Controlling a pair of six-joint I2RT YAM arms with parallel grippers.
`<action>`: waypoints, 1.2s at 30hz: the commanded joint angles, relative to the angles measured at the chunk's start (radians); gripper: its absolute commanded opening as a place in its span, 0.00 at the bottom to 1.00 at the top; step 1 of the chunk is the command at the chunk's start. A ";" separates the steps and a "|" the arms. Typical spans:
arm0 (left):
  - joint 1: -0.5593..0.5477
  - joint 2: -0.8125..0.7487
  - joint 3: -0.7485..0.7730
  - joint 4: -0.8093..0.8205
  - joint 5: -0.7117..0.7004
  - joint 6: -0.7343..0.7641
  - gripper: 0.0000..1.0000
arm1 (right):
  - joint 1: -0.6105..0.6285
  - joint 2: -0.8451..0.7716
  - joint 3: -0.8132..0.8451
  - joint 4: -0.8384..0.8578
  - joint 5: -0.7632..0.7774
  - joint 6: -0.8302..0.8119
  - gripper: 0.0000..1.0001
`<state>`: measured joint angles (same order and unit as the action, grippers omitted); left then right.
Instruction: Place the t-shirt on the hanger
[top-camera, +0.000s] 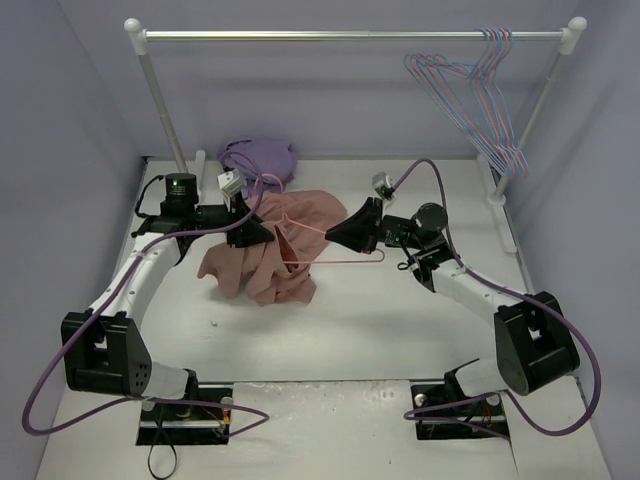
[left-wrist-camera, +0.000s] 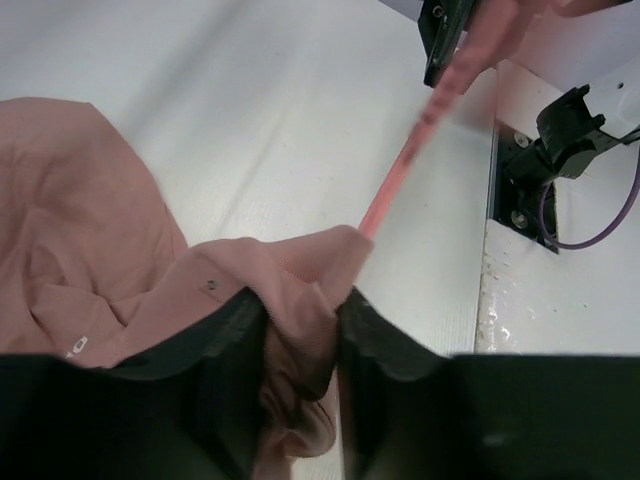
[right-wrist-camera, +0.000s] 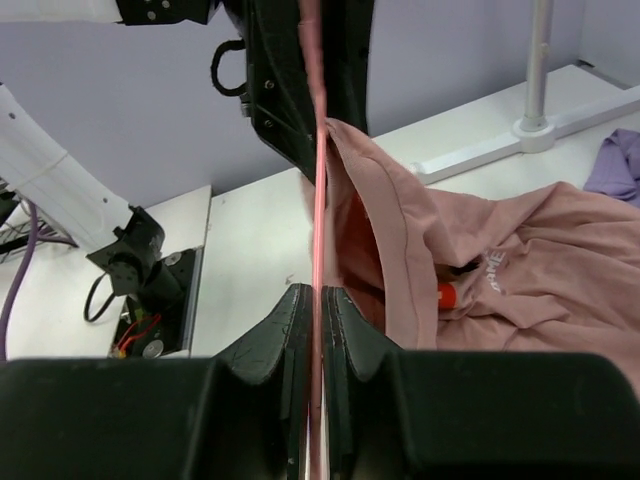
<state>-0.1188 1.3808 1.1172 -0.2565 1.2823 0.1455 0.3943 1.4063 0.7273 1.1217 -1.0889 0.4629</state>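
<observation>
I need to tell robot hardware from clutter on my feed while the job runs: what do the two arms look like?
The left arm and right arm both have white tubular links between chunky black joints, ending in black wedge-shaped jaws. A purple cable loops along each arm. A green light glows on a left-arm joint housing. A small grey camera block sits by each wrist.

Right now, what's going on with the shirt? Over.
Left fingers pinching t-shirt fabric. Right fingers clamped on hanger. T-shirt bunched, not hung. Purple garment behind, clear.
</observation>
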 joint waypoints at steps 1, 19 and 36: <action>-0.012 -0.006 0.072 0.010 0.037 0.009 0.24 | 0.006 -0.010 0.076 0.164 0.012 0.004 0.00; -0.015 -0.008 0.336 -0.082 -0.240 -0.027 0.00 | -0.005 -0.062 0.346 -0.564 0.441 -0.317 0.59; -0.107 -0.193 0.210 -0.116 -0.568 -0.020 0.00 | 0.141 -0.218 0.239 -0.855 0.955 0.086 0.45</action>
<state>-0.2237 1.2404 1.3067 -0.4324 0.7307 0.1371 0.4625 1.1324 1.0035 0.2760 -0.1844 0.4129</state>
